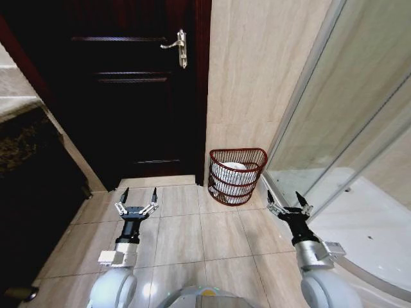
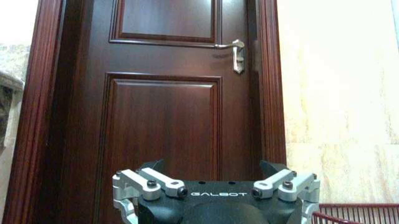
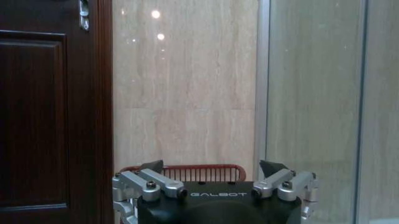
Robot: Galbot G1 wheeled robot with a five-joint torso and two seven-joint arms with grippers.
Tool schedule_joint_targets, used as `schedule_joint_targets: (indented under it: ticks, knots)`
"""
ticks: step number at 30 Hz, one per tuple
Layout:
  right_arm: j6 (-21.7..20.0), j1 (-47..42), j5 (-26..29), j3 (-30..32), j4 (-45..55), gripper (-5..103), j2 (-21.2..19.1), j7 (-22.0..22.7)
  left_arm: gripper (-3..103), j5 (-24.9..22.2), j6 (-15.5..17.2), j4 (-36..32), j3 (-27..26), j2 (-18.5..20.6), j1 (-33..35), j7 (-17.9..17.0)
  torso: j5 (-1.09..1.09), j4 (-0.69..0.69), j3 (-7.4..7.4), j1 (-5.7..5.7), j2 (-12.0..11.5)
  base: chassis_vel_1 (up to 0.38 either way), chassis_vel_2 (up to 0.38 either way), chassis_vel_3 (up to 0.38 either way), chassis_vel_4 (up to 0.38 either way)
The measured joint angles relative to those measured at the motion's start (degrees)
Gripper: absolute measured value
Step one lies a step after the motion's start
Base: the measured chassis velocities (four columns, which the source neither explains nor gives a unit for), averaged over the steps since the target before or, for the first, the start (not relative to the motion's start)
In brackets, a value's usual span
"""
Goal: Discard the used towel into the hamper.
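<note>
Hamper [image 1: 237, 176], red wire slats, holds a white towel [image 1: 229, 174], ahead between left tool [image 1: 137, 200] and right tool [image 1: 289, 202]; both tools spread apart, empty.

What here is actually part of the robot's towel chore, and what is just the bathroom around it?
Part of the job:
- the hamper, on the floor against the wall
- the white towel already lying inside it
- the left gripper and the right gripper, both open and empty, held well above the tiles

Just surroundings:
- the dark wooden door
- the door handle
- the glass shower screen
</note>
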Motion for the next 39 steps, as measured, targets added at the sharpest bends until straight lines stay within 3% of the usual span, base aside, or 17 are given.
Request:
schedule_joint_targets:
  ticks: [39]
  knots:
    - [2.0,0.05,-1.71,-5.03,1.14,100,2.02,0.5,100,5.64,-1.43,0.78,1.62,-2.74,0.93,-0.03,-0.01,0.0,0.0,0.0,0.0,-0.034,-0.034,-0.032,-0.033]
